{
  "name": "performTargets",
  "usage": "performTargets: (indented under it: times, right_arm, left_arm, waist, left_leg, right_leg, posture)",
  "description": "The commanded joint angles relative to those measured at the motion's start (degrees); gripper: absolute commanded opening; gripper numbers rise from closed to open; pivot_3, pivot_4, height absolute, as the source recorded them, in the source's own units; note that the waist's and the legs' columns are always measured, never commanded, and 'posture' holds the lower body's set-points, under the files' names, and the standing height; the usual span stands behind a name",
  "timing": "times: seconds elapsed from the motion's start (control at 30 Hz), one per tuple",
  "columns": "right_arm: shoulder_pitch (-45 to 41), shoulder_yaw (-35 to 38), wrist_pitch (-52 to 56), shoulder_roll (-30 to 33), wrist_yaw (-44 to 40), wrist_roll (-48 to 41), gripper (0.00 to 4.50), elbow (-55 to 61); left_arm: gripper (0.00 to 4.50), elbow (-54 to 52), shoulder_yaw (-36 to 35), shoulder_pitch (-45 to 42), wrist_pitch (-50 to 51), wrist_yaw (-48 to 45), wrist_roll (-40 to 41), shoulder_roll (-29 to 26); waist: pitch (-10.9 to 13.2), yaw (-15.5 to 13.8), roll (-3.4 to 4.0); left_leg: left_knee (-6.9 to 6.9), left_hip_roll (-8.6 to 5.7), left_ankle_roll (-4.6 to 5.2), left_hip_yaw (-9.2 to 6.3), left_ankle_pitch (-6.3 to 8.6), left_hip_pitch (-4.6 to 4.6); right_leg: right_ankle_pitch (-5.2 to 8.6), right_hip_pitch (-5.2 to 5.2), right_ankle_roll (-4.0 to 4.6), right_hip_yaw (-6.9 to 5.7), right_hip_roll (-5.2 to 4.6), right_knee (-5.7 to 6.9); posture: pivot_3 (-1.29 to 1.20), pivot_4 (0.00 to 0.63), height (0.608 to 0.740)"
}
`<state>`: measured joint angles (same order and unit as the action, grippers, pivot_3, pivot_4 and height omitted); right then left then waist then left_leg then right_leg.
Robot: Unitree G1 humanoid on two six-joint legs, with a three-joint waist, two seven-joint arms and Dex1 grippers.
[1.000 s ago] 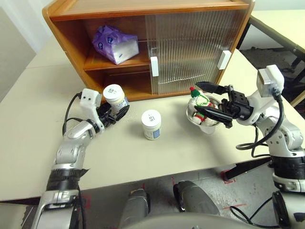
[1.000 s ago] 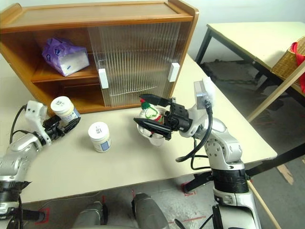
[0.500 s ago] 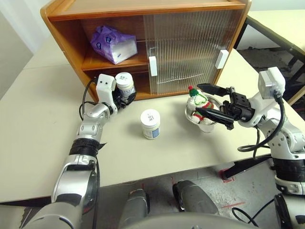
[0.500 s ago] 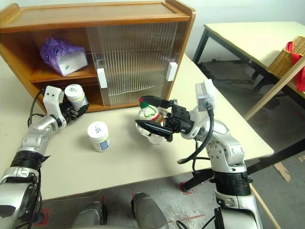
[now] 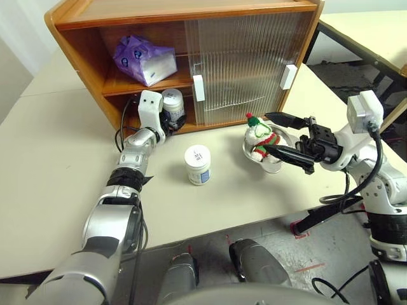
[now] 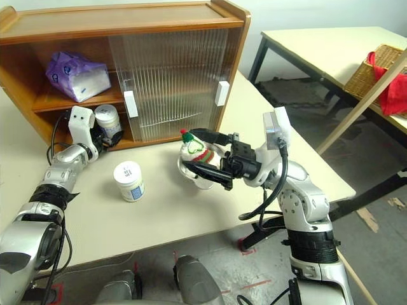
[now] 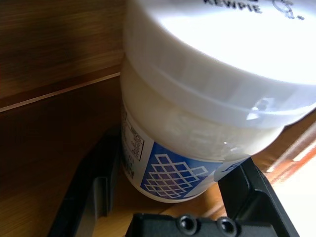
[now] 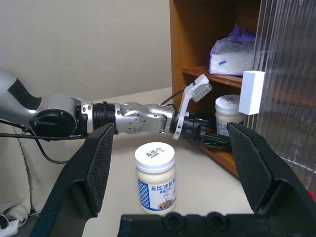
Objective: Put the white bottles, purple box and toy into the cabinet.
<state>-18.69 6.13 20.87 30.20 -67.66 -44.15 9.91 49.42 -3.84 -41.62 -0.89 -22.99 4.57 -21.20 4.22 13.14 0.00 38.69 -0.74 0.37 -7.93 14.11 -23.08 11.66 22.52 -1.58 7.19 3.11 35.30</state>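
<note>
Reaching into the cabinet (image 5: 82, 22) lower bay: left claw (image 5: 166, 121) is clamped on one white bottle (image 5: 173, 105), upright, pads on its sides, at the mouth of the bottom shelf. Wrist view shows the jar's base just above or on the shelf board; can't tell if it's touching. Shelf depth runs toward 12 o'clock from the claw, so my read is the next move is a short push along that line, then release.

Purple box (image 5: 143, 58) already sits on the upper shelf, at 12 o'clock from the held jar, tilted.

Second white bottle (image 5: 198, 164) stands upright on the counter (image 5: 51, 159), at roughly 5 o'clock from the left claw, well apart from the cabinet. It lies between the two claws; the left arm looks nearer and already lines up with the open bay, so likely its job.

Toy (image 5: 259, 135) sits in a shallow metal bowl (image 5: 270, 166) at 3 o'clock of that jar, in front of the closed sliding door (image 5: 245, 67).

Right claw (image 5: 278, 135) is spread wide and empty, fingers beside the toy without touching, pointing toward 9 o'clock.
</note>
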Motion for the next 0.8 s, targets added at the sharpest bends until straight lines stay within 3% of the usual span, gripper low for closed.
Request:
performTargets:
  times: [0.03, 0.37, 0.8]
  right_arm:
    - [1.0, 0.3, 0.2, -0.1, 0.3, -0.4, 4.5, 1.2]
    - [0.0, -0.5, 0.3, -0.7, -0.3, -0.3, 4.5, 0.2]
    - [1.5, 0.1, 0.3, -0.1, 0.0, -0.4, 4.5, 1.3]
  left_arm:
    - [3.15, -0.8, -2.0, 2.0, -0.5, 2.5, -0.1, -1.3]
    - [3.15, 4.5, -3.1, -3.1, -1.4, 8.8, -0.5, 0.8]
    - [3.15, 11.1, -5.4, -7.2, -2.4, 7.2, 2.3, 2.6]
  waist:
    - [0.0, 0.2, -0.02]
    - [0.2, -0.3, -0.34]
    - [0.4, -0.7, -0.49]
  left_leg:
    - [0.0, -0.01, 0.04, 0.02, 0.02, 0.0]
    - [0.06, -0.1, 0.19, -0.03, 0.0, -0.04]
    - [0.03, -0.22, 0.06, -0.37, -0.11, -0.06]
  right_leg:
    - [0.0, 0.0, -0.01, -0.01, 0.0, -0.03]
    - [-0.06, -0.04, -0.15, 0.09, -0.15, -0.09]
    - [-0.11, -0.04, -0.06, 0.11, -0.14, -0.07]
  posture:
    - [-0.29, 0.083, 0.74]
    - [-0.28, 0.097, 0.74]
    - [-0.3, 0.097, 0.74]
